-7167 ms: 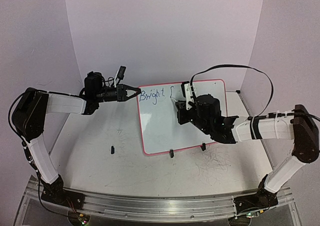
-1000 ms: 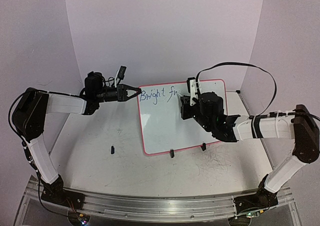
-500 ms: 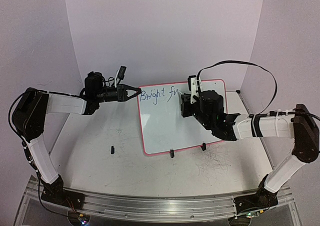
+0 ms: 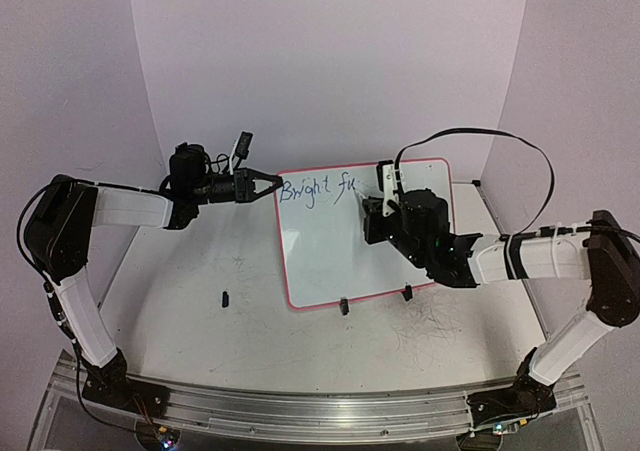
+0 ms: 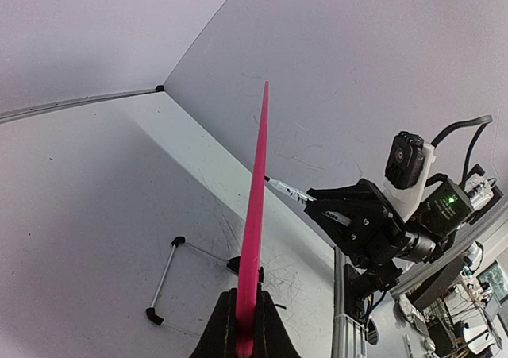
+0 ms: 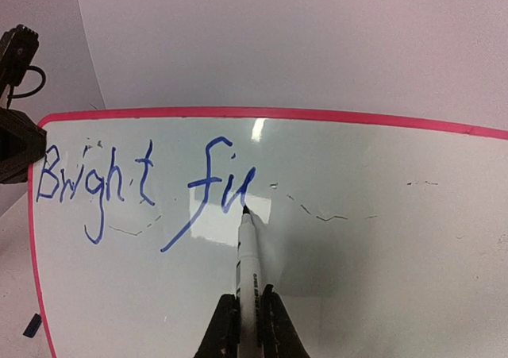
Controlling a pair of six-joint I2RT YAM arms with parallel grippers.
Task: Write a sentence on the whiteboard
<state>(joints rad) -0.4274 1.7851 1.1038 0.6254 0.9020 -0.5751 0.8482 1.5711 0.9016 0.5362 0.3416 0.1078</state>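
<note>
Shows the sentence (image 6: 147,187), reading only "Bright fu" in thin blue script, along the top of the whiteboard (image 4: 320,266), set mid-table (image 4: 200,321) with two black clip feet at its near edge. Places the marker (image 6: 247,255) tip on the board at the end of the "u", barrel pinched in the right gripper (image 6: 248,302). Shows the left gripper (image 5: 246,314) clamped on the board's red rim near the upper left corner, well apart from the right.
</note>
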